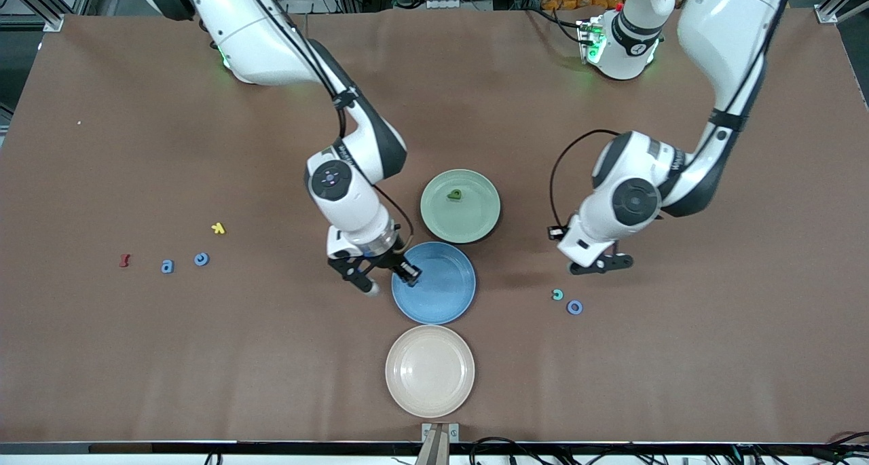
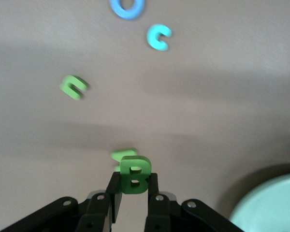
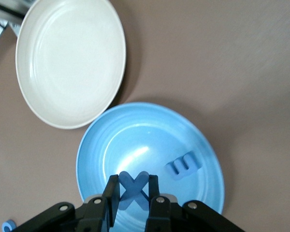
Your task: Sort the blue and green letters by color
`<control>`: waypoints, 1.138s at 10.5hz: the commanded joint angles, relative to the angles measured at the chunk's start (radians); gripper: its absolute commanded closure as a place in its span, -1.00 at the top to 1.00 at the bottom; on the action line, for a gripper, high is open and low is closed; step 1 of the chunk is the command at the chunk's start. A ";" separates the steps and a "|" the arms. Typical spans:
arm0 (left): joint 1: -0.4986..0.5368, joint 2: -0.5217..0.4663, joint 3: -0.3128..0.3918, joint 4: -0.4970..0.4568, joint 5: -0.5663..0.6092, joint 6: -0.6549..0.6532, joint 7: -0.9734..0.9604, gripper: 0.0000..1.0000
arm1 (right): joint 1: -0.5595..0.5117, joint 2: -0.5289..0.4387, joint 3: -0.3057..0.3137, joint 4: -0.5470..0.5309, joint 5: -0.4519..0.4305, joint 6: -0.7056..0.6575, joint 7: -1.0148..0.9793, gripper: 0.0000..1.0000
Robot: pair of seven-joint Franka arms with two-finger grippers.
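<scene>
My right gripper (image 1: 409, 275) hangs over the blue plate (image 1: 441, 305), at its edge toward the right arm's end, shut on a blue X (image 3: 133, 185). A blue E (image 3: 182, 165) lies in that plate (image 3: 135, 128). My left gripper (image 1: 603, 265) is up over bare table, toward the left arm's end from the green plate (image 1: 470, 226), shut on a green B (image 2: 135, 170). Two more green letters (image 2: 74, 87) (image 2: 123, 154) lie on the table below it. One green letter (image 1: 454, 195) sits in the green plate. A blue a (image 1: 168, 267) and blue c (image 1: 201, 258) lie toward the right arm's end.
A cream plate (image 1: 430, 383) stands nearest the front camera, touching the blue plate. A teal c (image 1: 557, 294) and a blue ring O (image 1: 574, 307) lie just nearer the camera than the left gripper. A yellow k (image 1: 218, 228) and a dark red letter (image 1: 124, 260) lie by the blue a.
</scene>
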State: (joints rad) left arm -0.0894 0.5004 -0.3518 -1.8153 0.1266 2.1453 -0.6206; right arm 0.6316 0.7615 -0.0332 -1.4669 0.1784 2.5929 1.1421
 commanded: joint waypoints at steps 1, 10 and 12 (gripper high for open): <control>-0.090 0.006 -0.003 0.020 -0.051 -0.008 -0.099 -1.00 | 0.031 0.056 -0.014 0.053 0.016 0.035 0.016 0.50; -0.331 0.171 0.005 0.145 -0.067 -0.008 -0.310 -1.00 | -0.153 -0.046 -0.020 -0.025 0.001 -0.251 -0.456 1.00; -0.345 0.171 0.014 0.145 -0.053 -0.008 -0.327 0.99 | -0.214 -0.108 -0.039 -0.099 0.000 -0.252 -0.589 1.00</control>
State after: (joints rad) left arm -0.4089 0.6584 -0.3569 -1.6997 0.0679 2.1477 -0.9188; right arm 0.4768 0.7552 -0.0683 -1.4486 0.1765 2.3494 0.6872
